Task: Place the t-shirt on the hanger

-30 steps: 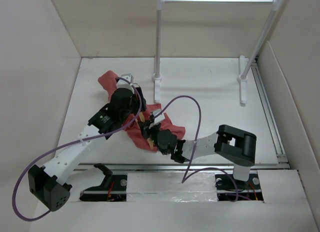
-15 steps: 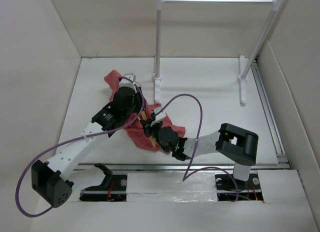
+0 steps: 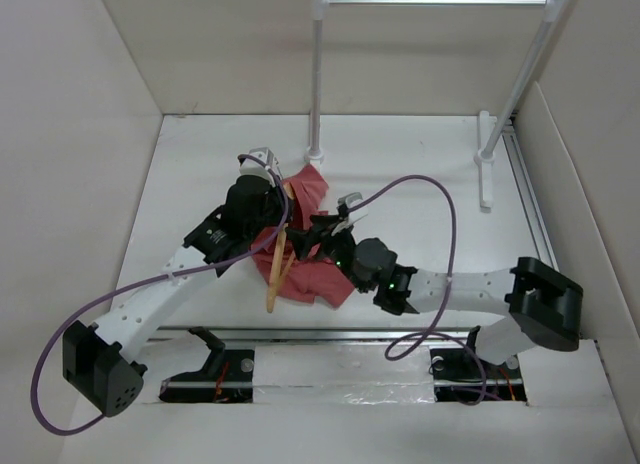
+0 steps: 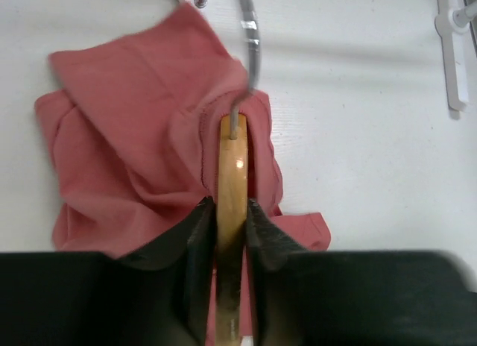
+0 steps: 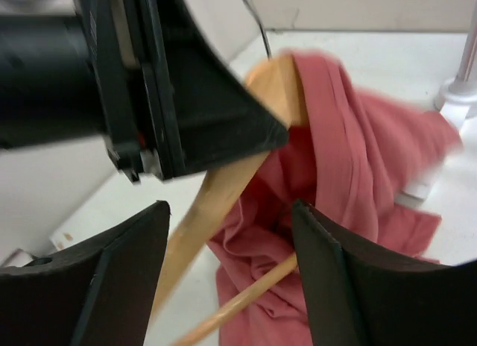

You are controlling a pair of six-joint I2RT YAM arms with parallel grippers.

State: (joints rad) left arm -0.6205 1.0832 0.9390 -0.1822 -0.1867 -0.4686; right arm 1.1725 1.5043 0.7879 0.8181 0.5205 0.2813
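Left gripper [image 4: 231,212]: fingers clamped on the wooden body of the hanger [image 4: 232,163], just below the wire hook [image 4: 250,40]. The t-shirt [image 4: 134,152] is bunched around the hanger's top, with fabric on both sides of the hook's base. One hanger arm is bare, and the rest of the shirt trails on the bench [image 3: 420,184] near the foot of the rack [image 3: 314,154].

Right gripper [image 5: 229,212]: fingers apart, gripping nothing, facing the shirt and the bare hanger arm.
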